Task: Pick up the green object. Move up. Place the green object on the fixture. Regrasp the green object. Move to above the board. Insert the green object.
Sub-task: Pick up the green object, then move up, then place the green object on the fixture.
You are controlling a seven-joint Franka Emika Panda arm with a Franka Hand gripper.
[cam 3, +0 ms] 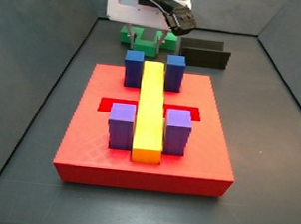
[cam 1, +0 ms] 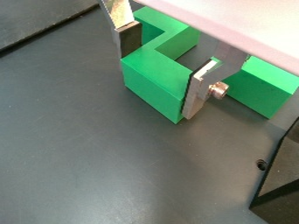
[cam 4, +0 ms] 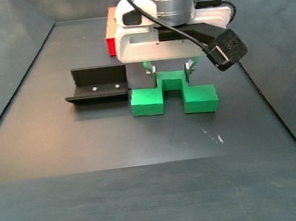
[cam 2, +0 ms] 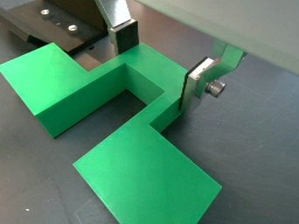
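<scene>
In both wrist views the hand [cam 2: 158, 61] straddles the green object's [cam 2: 111, 114] central bridge on the floor, fingers [cam 1: 202, 90] clamped on it.

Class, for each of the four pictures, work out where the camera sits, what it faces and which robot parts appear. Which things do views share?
Wrist view: on the arm, looking down at the green object; gripper fingers straddle its bridge.
Wrist view: same piece, fixture behind.
Side view: beyond the board, facing gripper at the far end.
Side view: opposite side, facing fixture, green object, gripper.
Shared: green object in all.
</scene>
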